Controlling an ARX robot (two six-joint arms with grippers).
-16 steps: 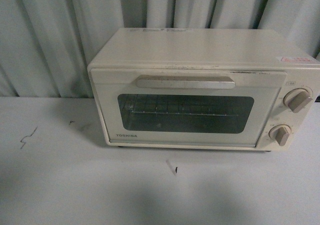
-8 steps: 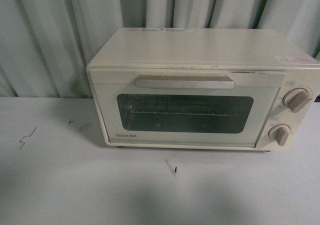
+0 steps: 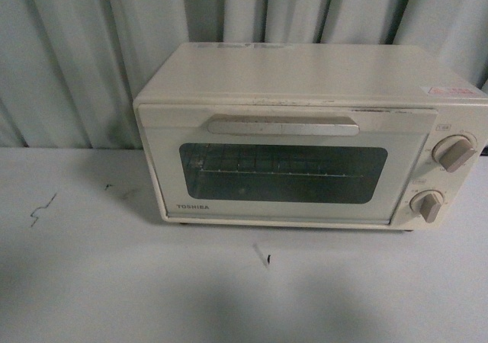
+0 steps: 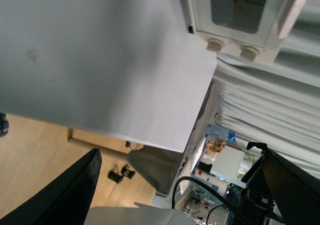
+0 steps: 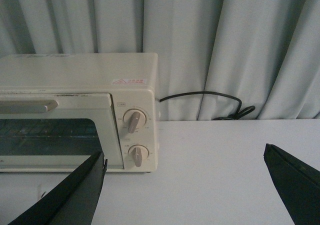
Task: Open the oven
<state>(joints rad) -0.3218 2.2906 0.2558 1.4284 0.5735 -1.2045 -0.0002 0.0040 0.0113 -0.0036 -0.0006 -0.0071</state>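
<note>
The cream-white oven (image 3: 305,129) stands on the white table (image 3: 114,282), its door shut. Its wide beige bar handle (image 3: 282,126) runs above the dark glass window (image 3: 282,174), and two beige knobs (image 3: 454,152) sit at the right of the front. Neither arm shows in the front view. In the right wrist view the oven (image 5: 75,110) is ahead and to one side of my right gripper (image 5: 185,187), which is open and holds nothing. My left gripper (image 4: 185,195) is open too, off the table's edge, with the oven (image 4: 245,20) far from it.
Grey curtains (image 3: 91,53) hang close behind the oven. A black power cord (image 5: 210,102) lies on the table by the curtain. Past the table's edge the left wrist view shows a wooden floor (image 4: 30,150) and room clutter.
</note>
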